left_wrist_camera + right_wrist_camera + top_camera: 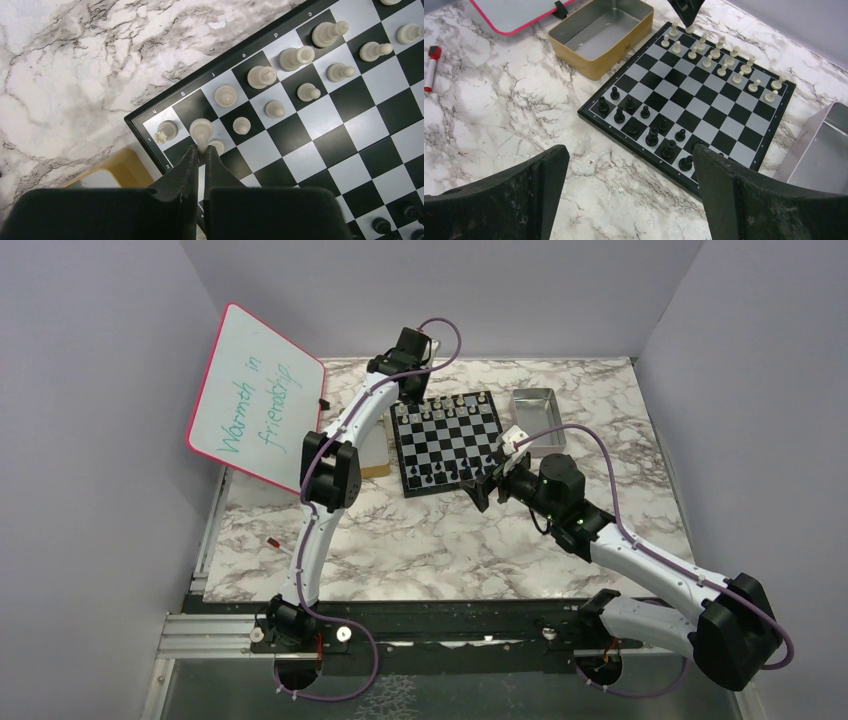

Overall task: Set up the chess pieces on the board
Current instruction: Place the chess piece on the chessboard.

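The board (450, 440) lies on the marble table, beyond its middle. Pale chess pieces (452, 405) stand in two rows along its far edge, black ones (445, 473) along its near edge. My left gripper (408, 400) is over the board's far left corner. In the left wrist view it (201, 150) is shut on the thin top of a pale piece (201, 130) beside a pale rook (166, 131). My right gripper (629, 150) is open and empty, just off the board's near edge (634, 145), close to the black pieces (644, 127).
A shiny metal tray (535, 405) stands right of the board. A gold-sided tin (599, 30) stands left of it. A pink-rimmed whiteboard (255, 395) leans at the left. A red marker (274, 541) lies on the marble at the left.
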Available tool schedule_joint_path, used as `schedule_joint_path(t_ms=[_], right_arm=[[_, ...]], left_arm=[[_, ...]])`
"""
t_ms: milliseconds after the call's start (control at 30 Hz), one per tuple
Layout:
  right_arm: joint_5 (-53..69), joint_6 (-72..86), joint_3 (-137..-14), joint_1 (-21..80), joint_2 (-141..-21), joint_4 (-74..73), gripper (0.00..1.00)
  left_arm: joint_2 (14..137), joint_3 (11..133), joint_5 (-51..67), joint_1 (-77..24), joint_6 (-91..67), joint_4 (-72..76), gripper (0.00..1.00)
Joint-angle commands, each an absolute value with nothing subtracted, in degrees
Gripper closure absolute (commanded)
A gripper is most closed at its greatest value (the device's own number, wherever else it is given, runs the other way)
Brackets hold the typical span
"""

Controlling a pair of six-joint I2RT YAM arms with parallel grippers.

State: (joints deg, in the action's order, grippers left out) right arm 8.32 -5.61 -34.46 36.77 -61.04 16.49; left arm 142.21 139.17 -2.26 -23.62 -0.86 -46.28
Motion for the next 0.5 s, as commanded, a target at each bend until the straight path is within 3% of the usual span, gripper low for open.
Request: schedule_joint_path(t_ms=[0,467], right_arm=[[6.94,-6.23,-35.16,37.13,-60.21,15.03,0.0],[7.21,-6.24,-35.15,37.13,-61.06,15.6,0.0]], left_arm=[[143.87,140.07,-3.6,-23.29,-0.26,-44.64,0.96],[145.35,140.05,-3.34,-22.77,1.85,-43.5,0.95]])
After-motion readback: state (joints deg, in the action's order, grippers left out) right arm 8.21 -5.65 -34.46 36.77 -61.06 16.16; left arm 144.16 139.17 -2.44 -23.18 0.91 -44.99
